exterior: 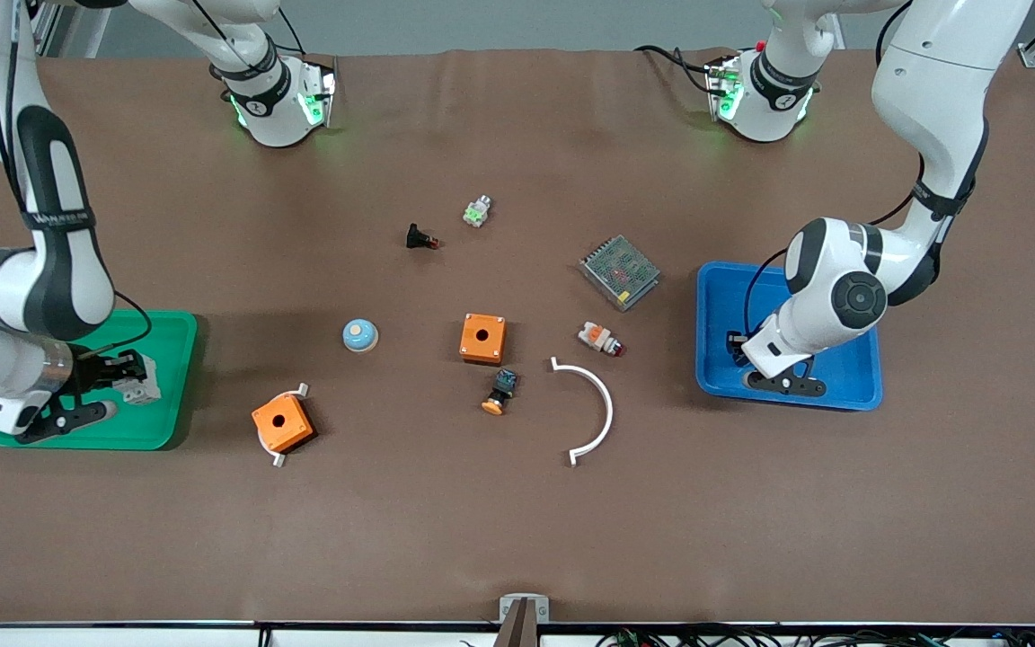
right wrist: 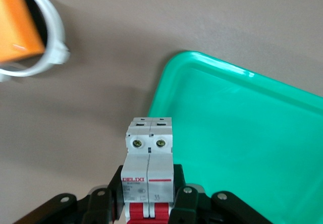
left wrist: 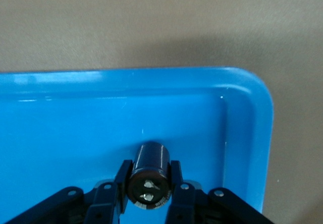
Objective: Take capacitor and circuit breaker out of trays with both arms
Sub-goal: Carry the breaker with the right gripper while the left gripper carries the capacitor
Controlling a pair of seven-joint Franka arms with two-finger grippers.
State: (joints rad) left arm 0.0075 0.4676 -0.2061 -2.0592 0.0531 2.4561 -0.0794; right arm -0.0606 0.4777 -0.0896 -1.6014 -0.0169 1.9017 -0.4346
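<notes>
My left gripper (exterior: 738, 347) is low in the blue tray (exterior: 845, 382), near the tray's end toward the table's middle. It is shut on the capacitor (left wrist: 149, 174), a small black cylinder held by its sides, with two metal leads on its end. In the left wrist view the tray (left wrist: 75, 128) lies just under it. My right gripper (exterior: 127, 376) is shut on the breaker (right wrist: 150, 156), a white block with red levers. It holds the breaker over the green tray (exterior: 167, 346), at the tray's rim (right wrist: 202, 62) toward the table's middle.
In mid-table are an orange box (exterior: 482, 338), a black-blue push button (exterior: 501, 390), a white-orange push button (exterior: 599, 339), a white curved strip (exterior: 605, 404), a metal power supply (exterior: 619, 271), a blue dome (exterior: 360, 335) and a black switch (exterior: 421, 238). Another orange box (exterior: 282, 422) sits near the green tray.
</notes>
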